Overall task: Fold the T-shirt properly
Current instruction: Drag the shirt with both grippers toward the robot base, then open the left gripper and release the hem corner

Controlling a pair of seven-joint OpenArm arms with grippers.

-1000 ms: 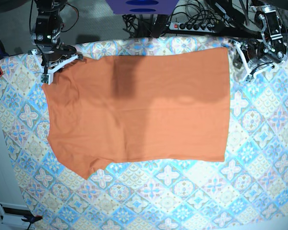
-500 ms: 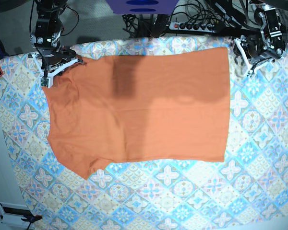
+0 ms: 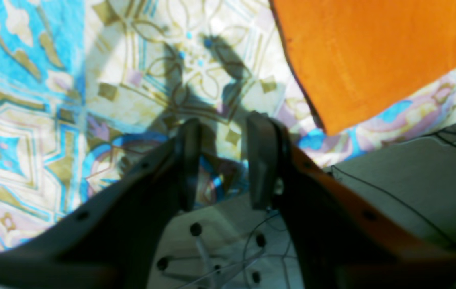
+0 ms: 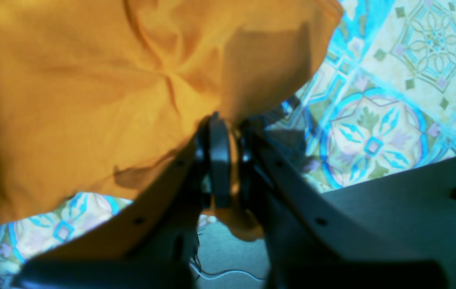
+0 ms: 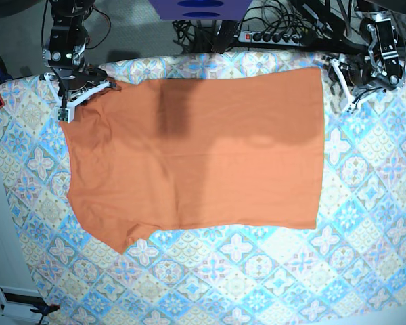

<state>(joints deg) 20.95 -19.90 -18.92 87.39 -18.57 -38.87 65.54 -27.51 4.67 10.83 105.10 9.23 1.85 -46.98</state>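
Base view shows us the T-shirt [image 5: 196, 156] spread flat on the tablecloth [image 5: 271, 277], filling most of its middle. Our right gripper [image 4: 228, 160] is clamped tight on a fold of the shirt's edge, while our left gripper [image 3: 221, 160] stands partly open with nothing between its jaws, just beside the shirt's corner.

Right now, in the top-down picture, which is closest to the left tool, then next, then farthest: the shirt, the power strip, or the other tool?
1. The shirt: its corner lies just beside the left tool.
2. The power strip: behind the table, toward the middle.
3. The right tool: across the table, clamped on the shirt's far edge.
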